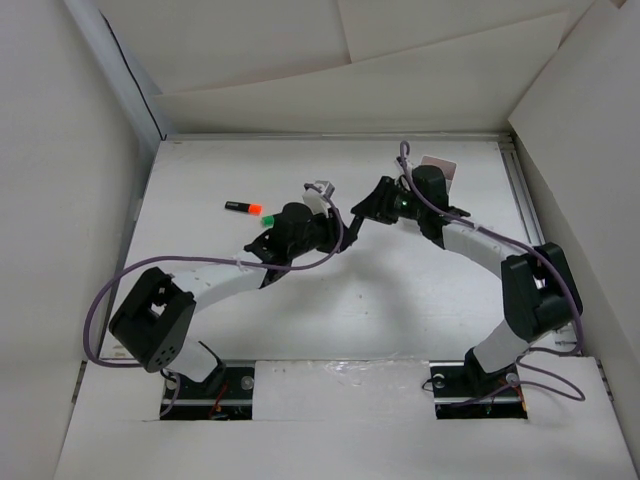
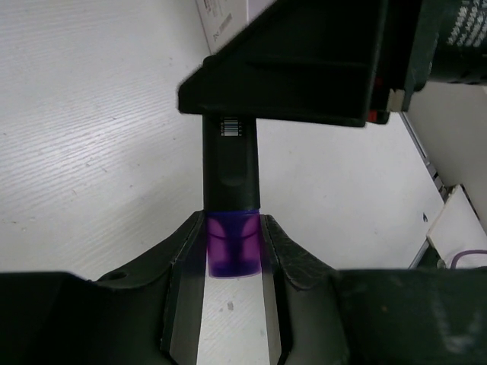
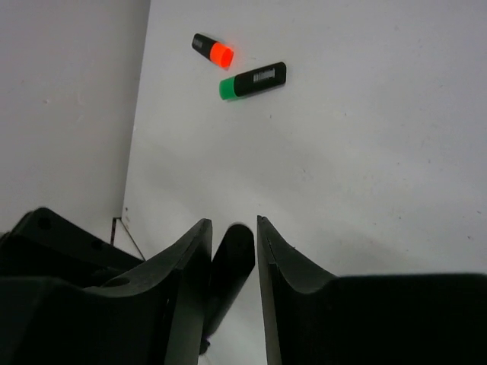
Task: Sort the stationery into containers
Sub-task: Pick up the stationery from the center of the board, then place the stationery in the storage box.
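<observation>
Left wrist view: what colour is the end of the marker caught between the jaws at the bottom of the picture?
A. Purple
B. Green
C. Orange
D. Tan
A: the marker has a black body, and its translucent purple cap sits pinched between the left jaws.

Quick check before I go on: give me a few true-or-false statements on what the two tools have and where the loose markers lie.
1. The left tool grips the black marker with a purple cap by its cap. True.
2. The right tool has its fingers on either side of that same marker's black end. True.
3. The green-capped black marker stands upright. False: it lies flat on the white table.
4. The orange-capped black marker is held by the right tool. False: it lies loose on the table, close to the green-capped one and apart from it.
</observation>
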Robot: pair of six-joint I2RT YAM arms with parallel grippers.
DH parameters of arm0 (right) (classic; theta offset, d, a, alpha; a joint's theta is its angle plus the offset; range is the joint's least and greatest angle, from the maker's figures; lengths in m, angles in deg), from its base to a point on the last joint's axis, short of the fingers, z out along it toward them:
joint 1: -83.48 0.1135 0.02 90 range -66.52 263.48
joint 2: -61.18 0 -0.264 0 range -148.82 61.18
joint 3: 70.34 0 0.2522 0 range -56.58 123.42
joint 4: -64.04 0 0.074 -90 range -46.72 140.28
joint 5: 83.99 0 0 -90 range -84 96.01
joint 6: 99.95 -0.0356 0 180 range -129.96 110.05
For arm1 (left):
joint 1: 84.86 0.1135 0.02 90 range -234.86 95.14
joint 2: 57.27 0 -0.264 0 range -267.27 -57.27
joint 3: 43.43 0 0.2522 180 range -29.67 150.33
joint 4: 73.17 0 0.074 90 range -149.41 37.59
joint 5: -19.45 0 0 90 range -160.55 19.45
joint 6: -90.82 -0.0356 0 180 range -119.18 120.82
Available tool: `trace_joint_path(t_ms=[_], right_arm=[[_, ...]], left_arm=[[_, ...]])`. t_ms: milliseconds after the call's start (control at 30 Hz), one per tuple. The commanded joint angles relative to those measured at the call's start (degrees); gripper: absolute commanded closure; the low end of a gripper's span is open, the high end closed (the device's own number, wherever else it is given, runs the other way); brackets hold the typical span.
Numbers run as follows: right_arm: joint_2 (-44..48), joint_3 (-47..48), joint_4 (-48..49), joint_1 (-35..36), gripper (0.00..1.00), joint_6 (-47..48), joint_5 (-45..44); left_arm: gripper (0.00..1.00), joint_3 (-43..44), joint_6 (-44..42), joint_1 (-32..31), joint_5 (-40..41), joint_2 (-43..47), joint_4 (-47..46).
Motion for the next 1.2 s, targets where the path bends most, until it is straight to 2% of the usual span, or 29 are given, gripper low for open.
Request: trace_joint_path(t_ms=[0, 233, 367, 400, 433, 533, 700, 933, 1033, 1067, 1167], right_arm=[[-0.3, 3.3, 3.9, 0.4, 0.65, 0.1, -0.4], [0.3, 2.8, 3.9, 0.9, 0.88, -0.4, -1.5], [1.9, 1.5, 3.9, 0.9, 0.9, -0.4, -4.5], [2.6, 1.5, 3.9, 0.9, 0.9, -0.4, -4.5], [3.2, 1.0, 3.9, 0.9, 0.9, -0.4, -5.2], [3.7, 1.0, 3.9, -0.5, 0.9, -0.4, -5.2], [5.2, -0.4, 3.9, -1.7, 0.91, -0.4, -6.2], [10.2, -2.9, 2.1, -8.7, 0.92, 0.8, -10.2], [13.9, -2.9, -0.8, -10.8, 0.92, 3.2, -19.5], [14.9, -2.9, -1.9, -10.8, 0.92, 3.9, -27.2], [17.5, -3.5, -3.3, -10.8, 0.94, 5.8, -37.8]], left_arm=[[0.93, 1.2, -1.9, -1.9, 0.1, 2.8, -1.9], [0.88, 1.2, -1.9, -1.9, 0.1, 2.2, -1.9], [0.7, 1.7, -1.9, -1.9, 0.1, 2.9, -1.9], [0.59, 0.9, -1.9, -1.9, 0.1, 2.9, -2.4], [0.54, 0.9, -1.9, -1.9, 0.1, 3.4, -3.6], [0.45, 2.1, -1.9, -1.9, 0.1, 3.4, -3.0], [0.41, 2.1, -0.7, -1.9, 0.1, 3.9, -3.8], [0.4, -0.5, 0.4, -1.9, 4.7, 7.3, -3.4], [0.4, -1.8, 2.2, -1.4, 10.6, 8.8, -0.9], [0.4, -1.8, 2.8, -0.8, 14.1, 9.3, -0.3], [0.4, -3.3, 6.1, 1.4, 16.0, 9.3, 2.7]])
